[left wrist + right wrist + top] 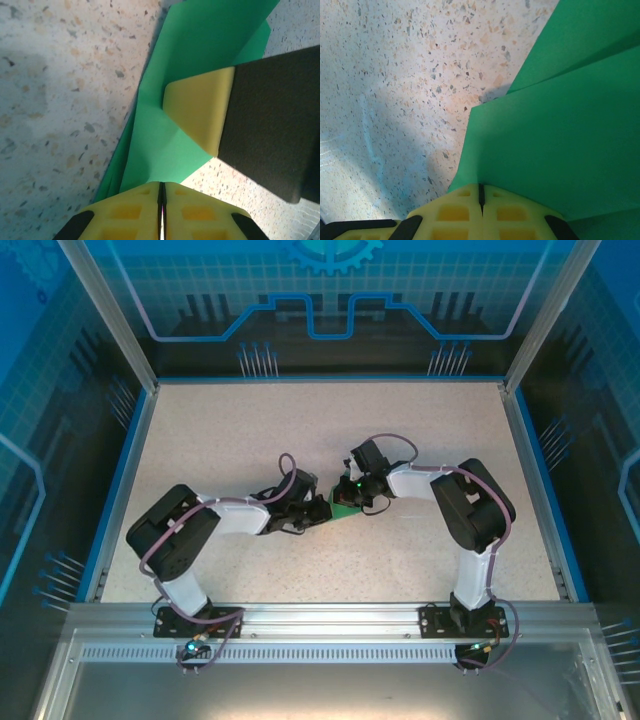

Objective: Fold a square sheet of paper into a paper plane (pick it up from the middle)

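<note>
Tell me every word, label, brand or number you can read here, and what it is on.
No readable text anywhere.
Folded bright-green sheet of paper: plain, unmarked.
Yellow-tipped left gripper and right gripper: no lettering.
Blue back panel: only a gear drawing and line patterns, no words.
Speckled table top: no print.

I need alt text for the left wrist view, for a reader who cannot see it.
A folded bright-green paper lies on a speckled table, with the left gripper closed at its near edge. From the right, the right gripper lays a yellow finger on top of the paper.
</note>
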`<state>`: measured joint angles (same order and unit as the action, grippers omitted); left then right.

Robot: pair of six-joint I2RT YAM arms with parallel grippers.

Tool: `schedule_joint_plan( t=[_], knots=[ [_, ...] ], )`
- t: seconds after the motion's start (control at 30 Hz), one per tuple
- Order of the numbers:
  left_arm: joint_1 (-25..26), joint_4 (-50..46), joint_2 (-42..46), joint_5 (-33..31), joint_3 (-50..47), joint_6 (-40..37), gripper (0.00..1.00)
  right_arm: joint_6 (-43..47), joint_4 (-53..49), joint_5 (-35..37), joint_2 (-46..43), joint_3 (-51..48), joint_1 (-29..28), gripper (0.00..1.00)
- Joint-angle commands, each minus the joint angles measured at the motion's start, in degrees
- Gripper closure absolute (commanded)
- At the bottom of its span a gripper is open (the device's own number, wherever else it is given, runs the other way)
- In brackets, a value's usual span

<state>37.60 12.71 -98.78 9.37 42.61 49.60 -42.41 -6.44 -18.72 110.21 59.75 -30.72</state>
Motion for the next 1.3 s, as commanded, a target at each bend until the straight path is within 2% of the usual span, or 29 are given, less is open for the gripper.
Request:
schedule_joint_plan(
  t=[0.0,0.27,0.6,0.93,1.13,1.27],
  knots=[
    [-0.3,1.4,-1.8,-1.4,1.5,0.2,0.88,0.0,-7.2,8.2,5.3,-2.8,0.5,0.97],
    [-0.4,-0.3,-2.3,-5.0,-1.0,0.1,0.92,0.2,-6.9,8.0,2.4,-3.0,0.7,0.97],
    [-0.4,0.3,-2.4,-4.0,-3.5,0.5,0.99,0.8,-4.7,5.1,-2.6,-1.5,-0.1,0.96],
    [-0.4,1.1,-1.1,-2.4,-3.0,0.4,1.0,0.1,-6.1,5.6,0.7,-0.9,-1.5,0.96],
    [-0.5,4.4,3.2,-0.5,-2.8,1.5,0.87,2.6,-5.5,2.2,1.4,-1.8,-1.5,0.96],
    [-1.0,5.3,3.3,-0.7,-2.4,2.0,0.85,4.7,-3.2,-1.5,1.1,-1.7,-1.5,0.96]
  ],
)
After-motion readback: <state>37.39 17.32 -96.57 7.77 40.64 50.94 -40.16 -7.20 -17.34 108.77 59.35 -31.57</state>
